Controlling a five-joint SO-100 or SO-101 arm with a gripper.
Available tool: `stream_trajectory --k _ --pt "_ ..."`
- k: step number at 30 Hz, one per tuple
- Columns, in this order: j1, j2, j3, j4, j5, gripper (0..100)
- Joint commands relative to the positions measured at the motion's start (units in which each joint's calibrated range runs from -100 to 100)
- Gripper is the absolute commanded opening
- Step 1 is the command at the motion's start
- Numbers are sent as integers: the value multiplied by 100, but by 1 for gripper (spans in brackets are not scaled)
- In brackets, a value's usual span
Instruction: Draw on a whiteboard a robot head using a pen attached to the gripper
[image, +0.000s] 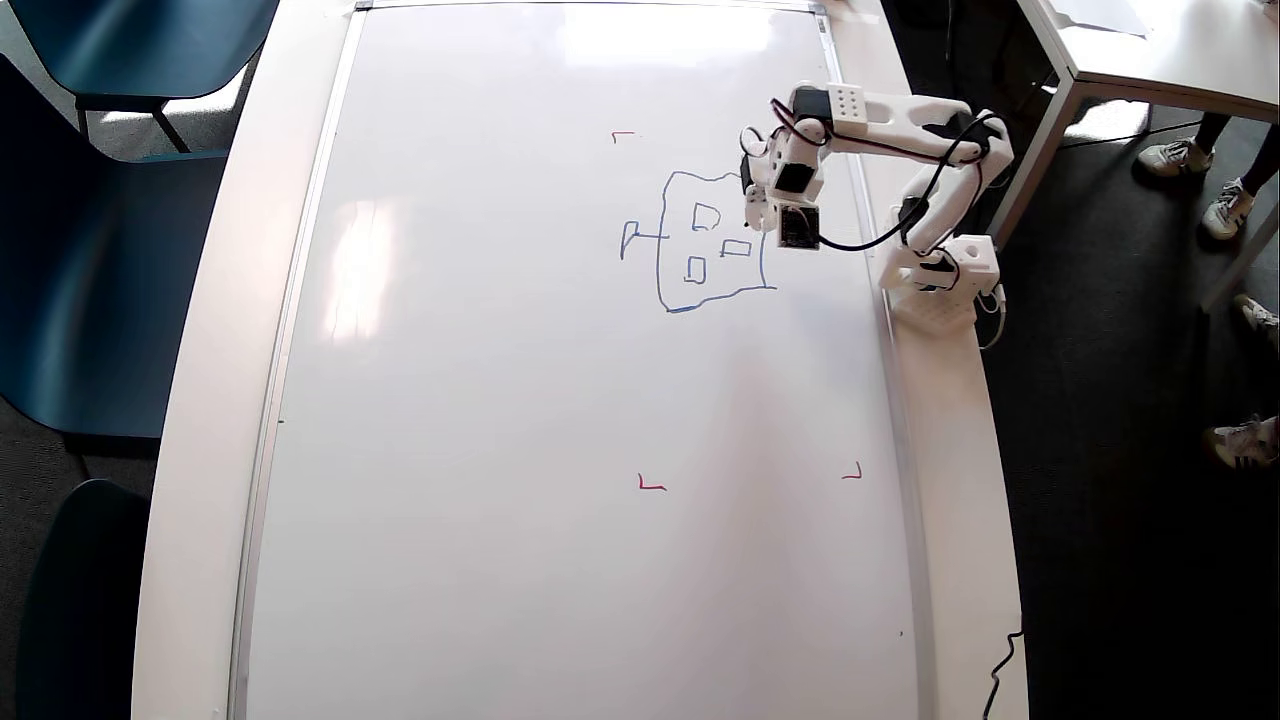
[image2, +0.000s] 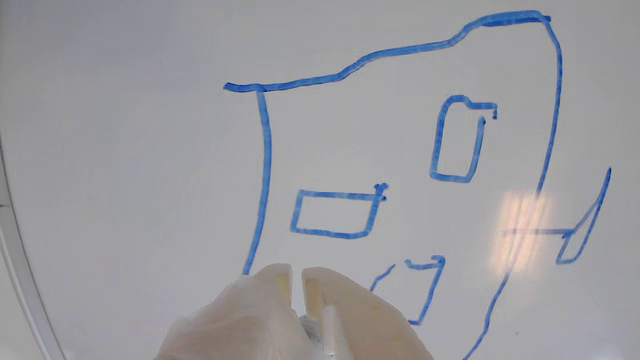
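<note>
In the overhead view we count one whiteboard (image: 520, 400) lying flat on one white counter (image: 210, 380); it fills most of the frame. We count three red corner marks in view: one in the upper centre (image: 622, 135), and two in the lower half (image: 651, 484) (image: 852, 472).

One arm stands on the right rim of the counter, its base (image: 940, 285) in the upper right of the frame. The arm reaches leftward over the board. One end effector (image: 757, 215) hangs over the right edge of the drawing.

One robot head (image: 712, 242) is drawn in blue in the upper centre-right of the overhead view. We count one wobbly outer outline, three small rectangles inside it, and one flag-shaped antenna (image: 632, 238) on its left side.

In the wrist view the robot head (image2: 407, 165) fills the frame, with the antenna (image2: 582, 225) at the right edge. One inner rectangle (image2: 335, 212) sits centre, one (image2: 457, 140) upper right, and one (image2: 425, 285) lower centre, partly hidden.

The end effector (image2: 297, 280) enters from the bottom centre of the wrist view. Its two fingers (image2: 270, 280) stand almost together, with a narrow slit between them. We cannot make out the pen clearly in either view, so we cannot tell whether the fingers clamp it.

Three blue chairs (image: 110, 200) stand at the left of the overhead view.
</note>
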Motion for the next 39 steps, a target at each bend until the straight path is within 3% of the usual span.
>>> stream_trajectory --k 1,13,20,28,39 --pt "-12 -234 110 -577 28 1" --pt "-34 -997 -162 -1289 211 1" --pt "-86 -2347 428 -2688 666 1" --pt "-859 -4334 928 -2679 656 1" --pt "-830 -7462 2607 -2679 666 1"
